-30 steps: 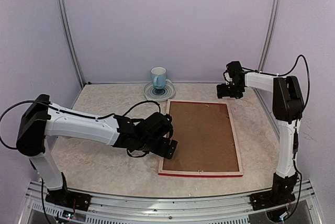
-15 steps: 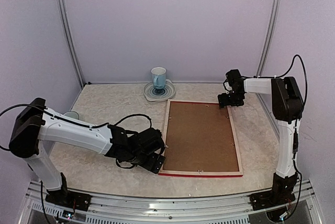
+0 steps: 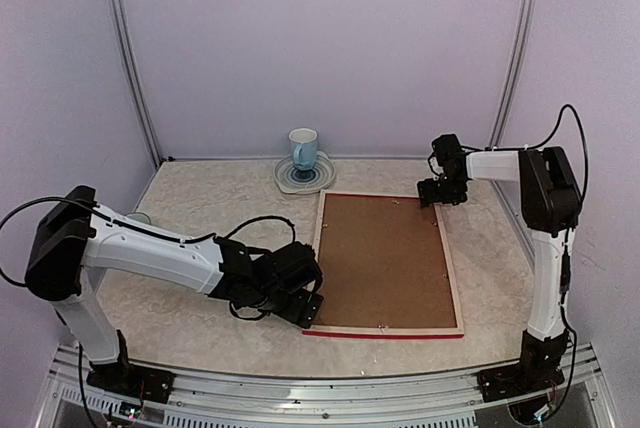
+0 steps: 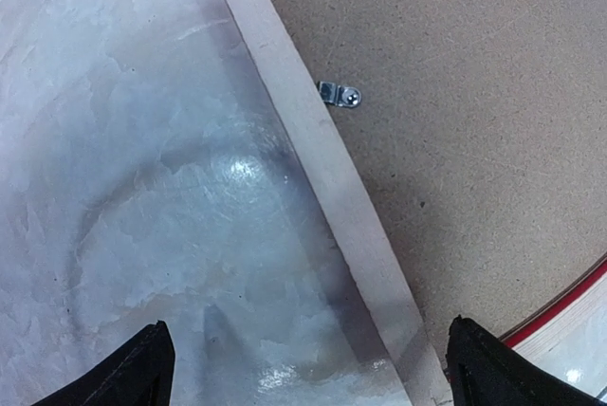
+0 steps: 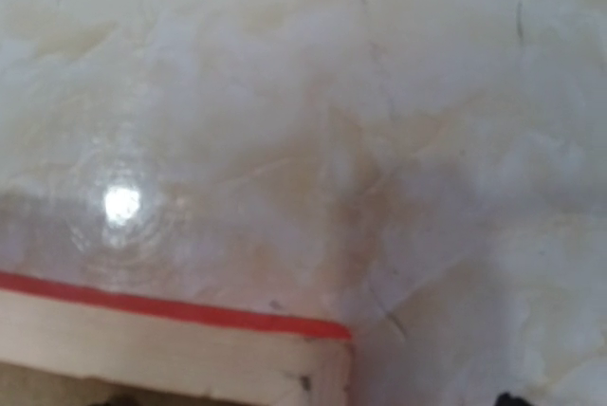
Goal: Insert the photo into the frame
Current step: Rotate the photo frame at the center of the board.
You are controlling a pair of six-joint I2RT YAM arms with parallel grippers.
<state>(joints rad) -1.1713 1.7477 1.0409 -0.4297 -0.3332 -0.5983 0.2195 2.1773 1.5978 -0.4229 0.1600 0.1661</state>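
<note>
Brown, cream and one thin red line, that's your table right now

The frame (image 3: 452,278) you've got there shows pale wood with a red stripe along its edges, and the backing board (image 3: 383,258) in it is plain flat brown with a little silver clip (image 4: 340,95). The table (image 3: 190,203) is cream with a cloudy marble pattern. At the back there's a white and light blue mug (image 3: 303,148) on a saucer (image 3: 322,180) with blue rings. Walls are lavender, and your arms are white with black joints.

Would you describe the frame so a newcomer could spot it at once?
On the marbled table, look right of centre. The frame lies flat, reverse up: brown board inside a pale wood border with a red edge. Unlike the mug behind it, it is large and rectangular.
</note>
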